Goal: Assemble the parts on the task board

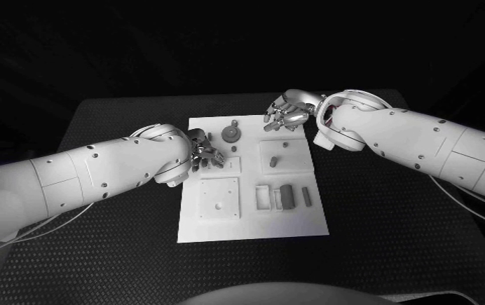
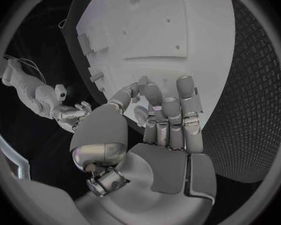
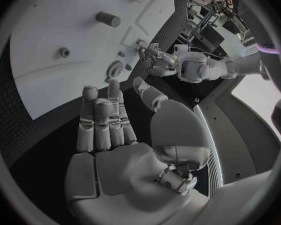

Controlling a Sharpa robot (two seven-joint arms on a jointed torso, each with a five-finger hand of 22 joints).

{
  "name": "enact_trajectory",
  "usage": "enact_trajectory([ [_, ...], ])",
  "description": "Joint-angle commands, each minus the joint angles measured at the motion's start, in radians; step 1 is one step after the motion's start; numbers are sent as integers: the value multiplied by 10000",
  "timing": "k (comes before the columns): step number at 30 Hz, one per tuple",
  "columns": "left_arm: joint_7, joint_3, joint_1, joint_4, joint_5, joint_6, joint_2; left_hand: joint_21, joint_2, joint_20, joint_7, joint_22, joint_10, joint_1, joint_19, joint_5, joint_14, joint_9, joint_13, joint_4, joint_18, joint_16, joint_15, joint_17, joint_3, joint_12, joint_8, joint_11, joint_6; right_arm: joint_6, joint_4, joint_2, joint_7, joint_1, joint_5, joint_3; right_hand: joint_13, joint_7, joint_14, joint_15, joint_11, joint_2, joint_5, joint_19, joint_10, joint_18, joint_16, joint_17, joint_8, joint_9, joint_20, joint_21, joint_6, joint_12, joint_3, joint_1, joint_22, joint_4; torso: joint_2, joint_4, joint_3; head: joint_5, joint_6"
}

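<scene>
Left hand (image 1: pixel 205 156) curled over task board (image 1: pixel 253 221), hold unclear; right hand (image 1: pixel 286 113) half-curled, empty. Lower slowly, align before pressing.

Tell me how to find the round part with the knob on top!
Start at the white task board in the middle of the black table. Go to its far edge, between the left hand and the right hand. The round part sits there, a disc with a stalk, while its neighbours are little pegs and flat blocks.
</scene>
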Motion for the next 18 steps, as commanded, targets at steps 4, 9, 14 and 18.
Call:
enact_trajectory([
  [4, 124, 1, -2, 10, -89, -54, 29, 8, 929, -24, 83, 202, 71, 1053, 94, 69, 161, 9, -18, -817, -32, -18, -133, -15, 861, 42, 42, -24, -1, 131, 2, 9, 55, -8, 1, 1, 12, 193, -67, 4, 39, 31, 37, -47, -43, 114, -34, -10, -42, 16, -32, -69, 89, 33, 12, -99, 162, 52, 0, -10, 7, 9, 5],
  [9, 156, 1, -2, 6, -66, -29, 45, 7, 932, -25, 83, 201, 72, 1055, 97, 65, 164, 10, -19, -815, -32, -19, -134, -16, 861, 41, 38, -24, -2, 139, 8, 11, 57, -8, 1, 1, 12, 193, -67, 3, 39, 31, 36, -47, -43, 114, -33, -10, -43, 17, -32, -69, 89, 33, 13, -98, 162, 50, 1, -3, 6, -10, -2],
  [14, 161, 1, -2, -2, -53, 12, 68, 6, 934, -26, 82, 200, 74, 1056, 98, 60, 166, 10, -20, -814, -33, -20, -135, -17, 861, 41, 35, -25, -3, 143, 7, 14, 56, -8, 1, 1, 12, 193, -67, 3, 38, 31, 36, -47, -43, 114, -33, -10, -44, 17, -33, -69, 89, 33, 13, -97, 163, 50, 2, 1, 1, -10, -1],
  [18, 183, 0, -2, -5, -53, 15, 68, 5, 933, -26, 83, 199, 73, 1057, 99, 55, 167, 10, -22, -813, -34, -22, -135, -18, 860, 40, 31, -24, -4, 145, 10, 11, 54, -8, 1, 1, 12, 194, -67, 3, 39, 30, 36, -48, -44, 114, -33, -10, -44, 18, -32, -69, 88, 33, 13, -97, 163, 49, -2, 3, -1, -17, 5],
])
